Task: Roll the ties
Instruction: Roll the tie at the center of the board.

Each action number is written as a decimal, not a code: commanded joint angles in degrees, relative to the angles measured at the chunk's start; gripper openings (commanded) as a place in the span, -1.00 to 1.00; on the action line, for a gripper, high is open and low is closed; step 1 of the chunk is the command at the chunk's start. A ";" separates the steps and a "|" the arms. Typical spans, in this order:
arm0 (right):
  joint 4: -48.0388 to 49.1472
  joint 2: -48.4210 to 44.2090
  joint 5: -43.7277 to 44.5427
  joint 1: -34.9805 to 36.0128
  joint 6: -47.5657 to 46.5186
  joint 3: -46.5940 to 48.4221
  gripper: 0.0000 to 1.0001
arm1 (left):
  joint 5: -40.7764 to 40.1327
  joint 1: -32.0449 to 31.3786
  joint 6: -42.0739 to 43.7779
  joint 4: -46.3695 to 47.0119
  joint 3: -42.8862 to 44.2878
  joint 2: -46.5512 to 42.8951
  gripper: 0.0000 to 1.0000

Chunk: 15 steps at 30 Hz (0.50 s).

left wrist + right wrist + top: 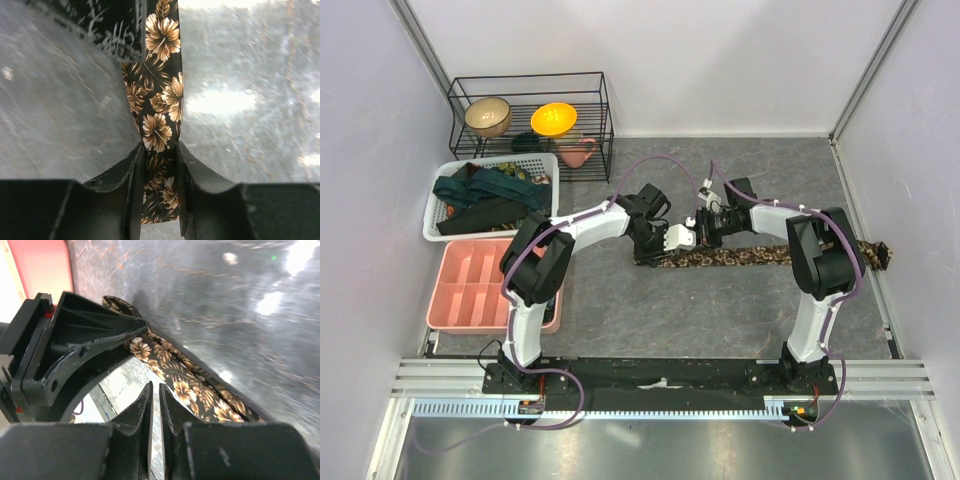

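Observation:
A brown-and-tan flower-print tie (760, 256) lies as a flat strip across the middle of the table, its wide end at the right. My left gripper (658, 250) is at its left end. In the left wrist view the gripper (160, 147) is partly open around the tie (162, 100), whose narrow end sits between the jaws. My right gripper (700, 235) hovers just beside it. In the right wrist view it (155, 387) is shut and empty, with the tie (190, 385) lying to its right. The left gripper (90, 345) shows there too. Dark teal and black ties (485, 195) lie in the basket.
A white mesh basket (432, 215) stands at the left, with a pink compartment tray (470, 290) in front of it. A black wire rack (530, 120) with bowls and a pink cup is at the back left. White walls close in both sides.

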 commanded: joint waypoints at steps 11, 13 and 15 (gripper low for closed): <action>5.07 0.86 -2.03 5.03 2.79 -0.93 -0.69 | 4.24 5.40 -7.04 4.94 -12.52 -11.81 0.61; 5.60 0.95 -1.94 5.46 3.32 -1.10 -0.69 | 6.17 7.33 -7.21 6.44 -14.89 -14.10 0.61; 6.83 1.65 -1.77 5.73 3.76 -0.93 -0.69 | 7.23 8.21 -6.78 8.29 -16.30 -15.33 0.61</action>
